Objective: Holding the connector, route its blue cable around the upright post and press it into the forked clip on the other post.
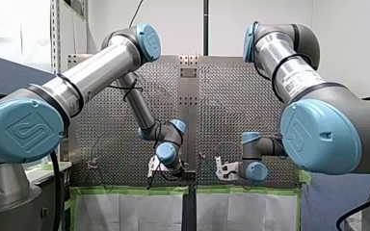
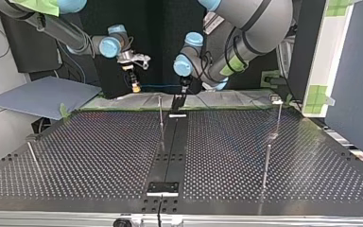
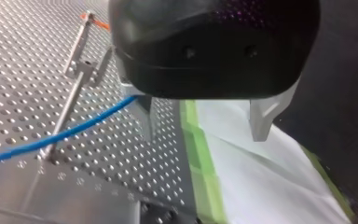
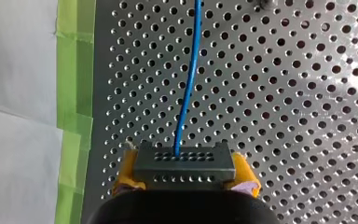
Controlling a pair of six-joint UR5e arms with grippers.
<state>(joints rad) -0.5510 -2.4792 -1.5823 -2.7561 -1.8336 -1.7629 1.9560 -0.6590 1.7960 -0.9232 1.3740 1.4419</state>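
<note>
The blue cable [image 4: 188, 93] is thin. It looks light and bendy, so I think it will flop and go where it is pulled. It is up in the air by the edge of the big table with holes [image 2: 99, 151], on the side where the arms are.

My right arm [image 2: 66, 35] comes in at the top view's left. My left arm [image 2: 250, 19] comes in at its right.

The left gripper [image 3: 205, 133] has its metal fingers [image 3: 263, 116] wide apart, with nothing between them. The cable runs up to one finger. I cannot tell if it touches.

The right gripper [image 4: 185, 173] squeezes the connector [image 4: 184, 161] between its yellow pads [image 4: 125, 170]. The connector is a small, dark, hard block with rows of tiny holes. The cable comes out of one hole and runs off over the table.

The block is the best place to hold, by its two flat sides. It is stiff and should not squash. A hard tug could hurt the spot where the cable goes in.

A thin upright post [image 2: 160, 111] stands on the table near the cable. The cable is not around it yet. The forked clip is in sight in the left wrist view.
</note>
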